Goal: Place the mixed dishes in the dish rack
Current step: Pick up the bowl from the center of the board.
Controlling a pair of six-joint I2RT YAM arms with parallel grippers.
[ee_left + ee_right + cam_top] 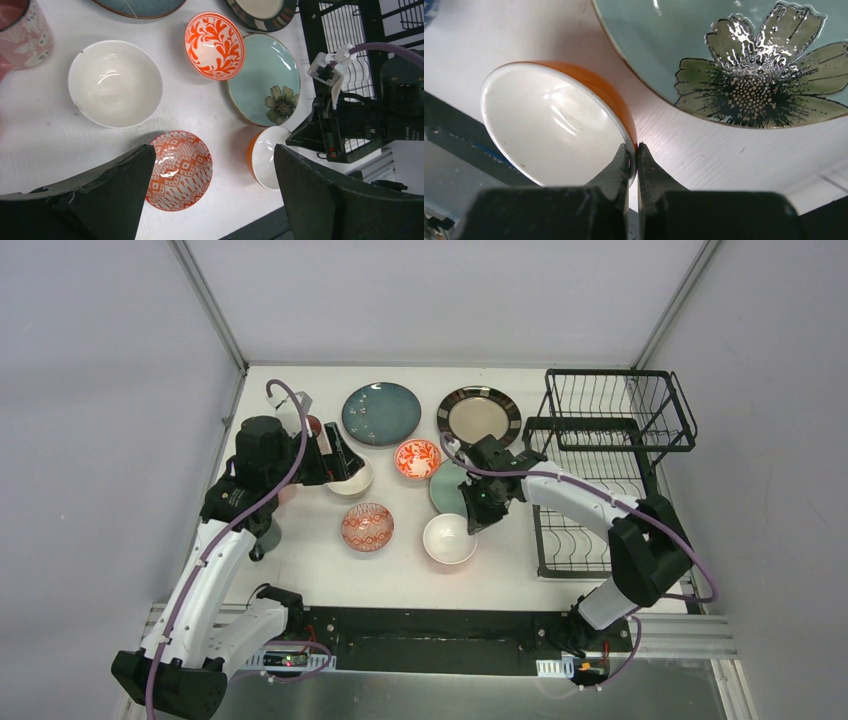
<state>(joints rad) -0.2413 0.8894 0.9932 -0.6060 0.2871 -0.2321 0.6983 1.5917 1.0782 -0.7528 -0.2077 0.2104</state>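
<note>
Beside flower plate [664, 40] | right tool [634, 150] pinching orange bowl [554, 120] rim; left tool [215, 150] spread wide | step: grab bowl | next: lift, carry to dish rack [575, 538]

White table [400, 575], grey walls [90, 360], aluminium corner posts [212, 305].

The left arm [205, 560] climbs from its base, folds at the elbow, and turns its wrist so the left gripper [345, 465] points toward the other arm. Its two dark fingers [125, 185] are spread wide apart. The right arm [590, 502] reaches inward from a raised elbow, wrist pitched down. The right gripper [634, 152] pinches the rim of the orange bowl [554, 120]: one fingertip lies inside the rim, the other against the outer wall.
</note>
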